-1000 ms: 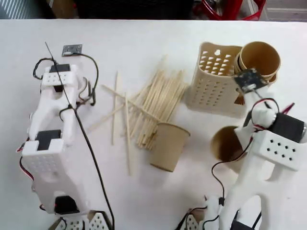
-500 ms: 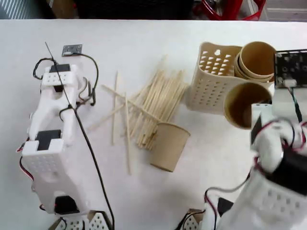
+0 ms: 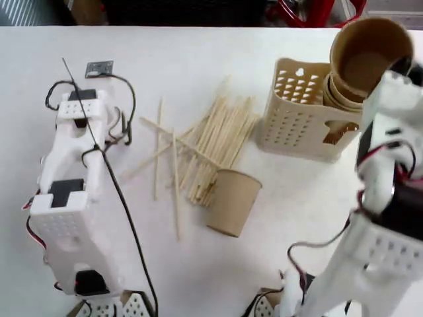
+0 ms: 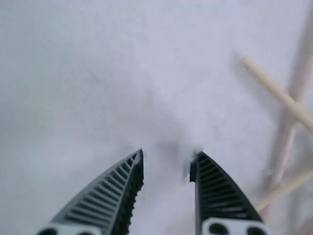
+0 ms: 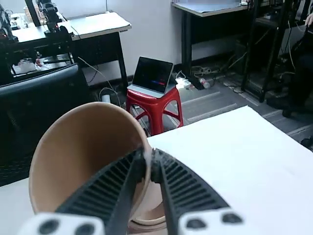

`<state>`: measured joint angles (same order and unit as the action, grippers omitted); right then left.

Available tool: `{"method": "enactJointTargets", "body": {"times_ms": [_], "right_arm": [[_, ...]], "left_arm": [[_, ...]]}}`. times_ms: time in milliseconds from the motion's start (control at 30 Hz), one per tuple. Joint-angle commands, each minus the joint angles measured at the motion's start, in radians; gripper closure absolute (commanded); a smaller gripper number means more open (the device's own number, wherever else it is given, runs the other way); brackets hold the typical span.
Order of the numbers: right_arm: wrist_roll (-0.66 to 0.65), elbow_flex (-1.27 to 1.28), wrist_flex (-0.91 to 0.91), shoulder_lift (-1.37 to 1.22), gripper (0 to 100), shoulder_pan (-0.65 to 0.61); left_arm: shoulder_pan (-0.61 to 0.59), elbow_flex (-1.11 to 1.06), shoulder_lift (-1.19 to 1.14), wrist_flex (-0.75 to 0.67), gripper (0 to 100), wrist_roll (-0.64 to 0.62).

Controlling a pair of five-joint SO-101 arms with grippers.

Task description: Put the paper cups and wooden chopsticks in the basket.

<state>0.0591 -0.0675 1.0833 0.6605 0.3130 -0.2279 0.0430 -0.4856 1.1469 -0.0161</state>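
Note:
My right gripper (image 5: 148,159) is shut on the rim of a paper cup (image 5: 83,147), one finger inside and one outside. In the high view that cup (image 3: 370,47) hangs upright over the stacked cups (image 3: 342,94) in the right end of the cream basket (image 3: 291,122). Another paper cup (image 3: 231,201) lies on its side mid-table beside the pile of wooden chopsticks (image 3: 211,142). My left gripper (image 4: 166,161) is open just above the bare white table, with a few chopsticks (image 4: 283,127) off to one side. The left arm (image 3: 69,165) rests at the table's left.
A black cable (image 3: 119,191) runs along the left arm. The left arm's camera board shows at the back left. Beyond the table in the right wrist view stand a red stool (image 5: 154,100) and desks.
The right arm has lifted the paper cup from the table in front of the basket and carried it back and up, over the stacked cups. The left arm has stayed still.

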Motion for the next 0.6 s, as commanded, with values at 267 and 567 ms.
{"method": "enactJointTargets", "body": {"times_ms": [267,567], "right_arm": [[0.086,-0.037,-0.076,-0.334,98.1,0.102],[0.081,-0.029,-0.104,-0.515,88.6,0.084]], "left_arm": [[0.005,-0.003,0.056,-0.041,83,-0.003],[0.005,-0.003,0.056,-0.041,83,-0.003]]}}
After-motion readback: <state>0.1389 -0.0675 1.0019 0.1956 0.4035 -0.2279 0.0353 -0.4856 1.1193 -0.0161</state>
